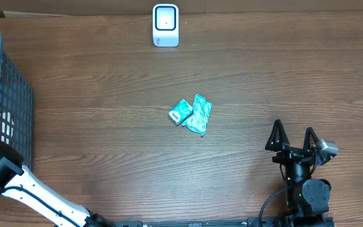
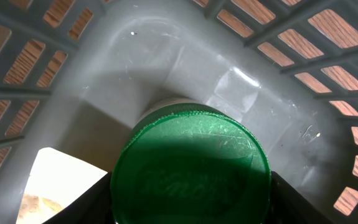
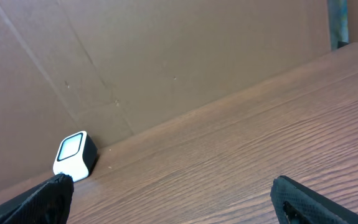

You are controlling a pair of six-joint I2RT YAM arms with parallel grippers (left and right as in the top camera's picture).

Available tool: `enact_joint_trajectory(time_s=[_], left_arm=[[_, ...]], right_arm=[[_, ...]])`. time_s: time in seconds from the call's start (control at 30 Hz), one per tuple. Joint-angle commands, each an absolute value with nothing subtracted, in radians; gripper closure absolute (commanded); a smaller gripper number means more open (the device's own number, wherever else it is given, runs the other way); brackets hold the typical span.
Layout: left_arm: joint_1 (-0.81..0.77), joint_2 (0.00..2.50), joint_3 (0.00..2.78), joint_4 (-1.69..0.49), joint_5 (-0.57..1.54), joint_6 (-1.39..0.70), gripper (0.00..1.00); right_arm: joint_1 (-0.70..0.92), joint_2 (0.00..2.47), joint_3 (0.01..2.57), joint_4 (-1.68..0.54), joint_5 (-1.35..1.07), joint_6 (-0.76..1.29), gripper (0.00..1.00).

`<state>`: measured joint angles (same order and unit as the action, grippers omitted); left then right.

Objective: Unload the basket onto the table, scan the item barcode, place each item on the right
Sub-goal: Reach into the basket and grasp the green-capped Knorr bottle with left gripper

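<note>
The green-lidded jar stands inside the grey basket, away from its corners, lid facing up at the left wrist camera. The left claw hangs straight above that lid, and its dark fingers flank the lid on either side, just beside its rim. Whether they press on it or stand a hair clear, I cannot tell. A pale flat item lies beside the jar in the basket. Right of the basket, mid-counter, lie two teal packets. The white scanner stands at the far edge, well apart from the basket. The right claw sits farthest from the basket, spread wide and holding nothing.
</note>
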<state>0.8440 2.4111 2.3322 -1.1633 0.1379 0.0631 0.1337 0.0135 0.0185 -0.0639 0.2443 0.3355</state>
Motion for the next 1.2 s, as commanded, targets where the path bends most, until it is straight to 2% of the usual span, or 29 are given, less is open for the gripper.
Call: enact_joint_trajectory(time_s=[0.0,0.3,0.77,0.9,1.17], left_arm=[[0.83,2.445,2.342,-1.18,0.155,0.016,0.53],[0.83,2.322,2.36,-1.192,0.157,-0.055,0.51],[0.83,1.961,2.36,-1.193,0.162,-0.241,0.51],[0.83,1.858,2.36,-1.192,0.216,-0.278,0.52],[0.813,1.683,2.36,-1.197,0.488,-0.33,0.53]], right_arm=[[0.141,0.003,0.008,-0.058,0.258,0.328,0.0],[0.141,0.003,0.008,-0.058,0.258,0.328,0.0],[0.141,0.003,0.008,-0.058,0.258,0.328,0.0],[0.141,0.003,0.008,-0.058,0.258,0.328,0.0],[0.141,0.003,0.008,-0.058,0.258,0.328,0.0]])
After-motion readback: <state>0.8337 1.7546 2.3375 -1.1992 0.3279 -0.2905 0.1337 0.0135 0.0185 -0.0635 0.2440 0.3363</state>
